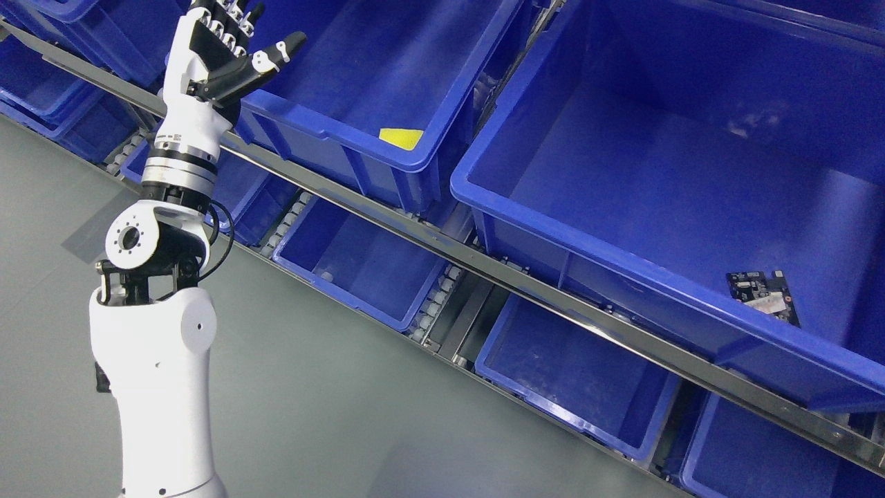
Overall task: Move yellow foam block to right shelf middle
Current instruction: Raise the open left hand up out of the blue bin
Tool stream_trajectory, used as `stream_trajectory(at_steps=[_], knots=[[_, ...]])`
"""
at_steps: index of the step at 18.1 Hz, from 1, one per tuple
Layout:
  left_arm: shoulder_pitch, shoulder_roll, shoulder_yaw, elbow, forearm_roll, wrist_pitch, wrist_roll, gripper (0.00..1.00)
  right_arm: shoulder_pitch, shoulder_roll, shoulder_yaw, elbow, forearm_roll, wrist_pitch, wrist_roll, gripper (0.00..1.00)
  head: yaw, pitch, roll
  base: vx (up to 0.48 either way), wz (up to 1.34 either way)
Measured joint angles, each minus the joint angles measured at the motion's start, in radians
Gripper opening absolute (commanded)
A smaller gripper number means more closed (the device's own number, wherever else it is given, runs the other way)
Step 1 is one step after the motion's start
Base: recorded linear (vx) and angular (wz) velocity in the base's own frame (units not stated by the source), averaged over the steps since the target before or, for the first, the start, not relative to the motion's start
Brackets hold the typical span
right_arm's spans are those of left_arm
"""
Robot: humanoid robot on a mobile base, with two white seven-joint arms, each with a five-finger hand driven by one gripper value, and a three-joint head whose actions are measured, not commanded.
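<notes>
A yellow foam block (402, 137) lies in the near right corner of a blue bin (332, 131) on the middle shelf level; only its top shows above the bin wall. My left hand (235, 41) is raised at the upper left, in front of that bin's left end, well left of the block. Its fingers are spread and hold nothing. A larger blue bin (553, 228) stands to the right on the same level. The right arm does not show.
A small circuit board (763, 294) lies in the large right bin's near right corner. A metal shelf rail (484, 266) runs diagonally below both bins. More blue bins (366, 266) sit on the lower level. Grey floor (311, 415) fills the lower left.
</notes>
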Motion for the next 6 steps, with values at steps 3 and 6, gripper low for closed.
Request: stream_trajectory(at_steps=[3, 6], knots=[[0.000, -0.002, 0.009, -0.009, 0.000, 0.010, 0.000, 1.00, 0.000, 0.000, 0.000, 0.000, 0.000, 0.000, 0.000, 1.00, 0.0000, 0.000, 0.000, 0.000, 0.00], [0.000, -0.004, 0.015, -0.015, 0.000, 0.020, 0.000, 1.00, 0.000, 0.000, 0.000, 0.000, 0.000, 0.000, 0.000, 1.00, 0.0000, 0.000, 0.000, 0.000, 0.00]])
